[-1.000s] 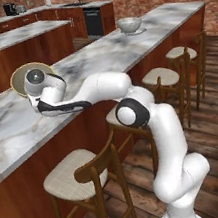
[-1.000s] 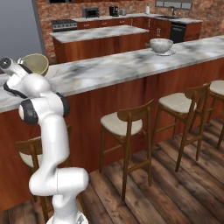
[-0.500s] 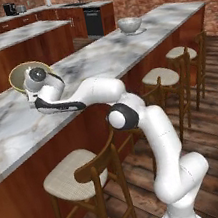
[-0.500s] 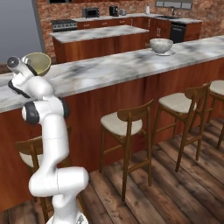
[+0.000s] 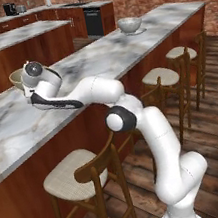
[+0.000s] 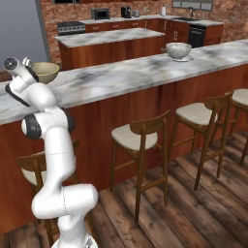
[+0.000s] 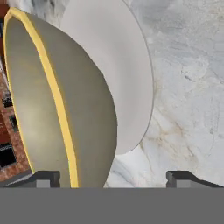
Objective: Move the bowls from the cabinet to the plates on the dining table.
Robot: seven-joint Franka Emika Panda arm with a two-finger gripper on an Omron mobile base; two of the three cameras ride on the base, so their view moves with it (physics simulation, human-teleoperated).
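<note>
The tan-beige bowl (image 5: 16, 79) (image 6: 45, 71) sits on a pale plate (image 7: 124, 74) at the near end of the marble dining table (image 5: 98, 62) (image 6: 121, 77). In the hand view this bowl (image 7: 65, 109) shows a yellow rim and lies just inside the left fingertip (image 7: 43, 178). My gripper (image 5: 25, 81) (image 6: 27, 68) (image 7: 113, 179) is open, its tips wide apart around the bowl's near rim, not pinching it. The pale grey-white bowl (image 5: 130, 24) (image 6: 178, 50) rests on a plate at the table's far end. The cabinet is out of view.
Wooden stools (image 5: 78, 180) (image 6: 135, 137) line the table's near side below my arm. A marble island (image 5: 12, 39) (image 6: 111, 36) stands behind the table. A back counter with appliances (image 6: 101, 13) runs along the brick wall.
The jaws have gone from shut on the tan bowl's rim to wide open, letting it go. The bowl, tilted before, has settled level on its plate and the hand has barely moved.
</note>
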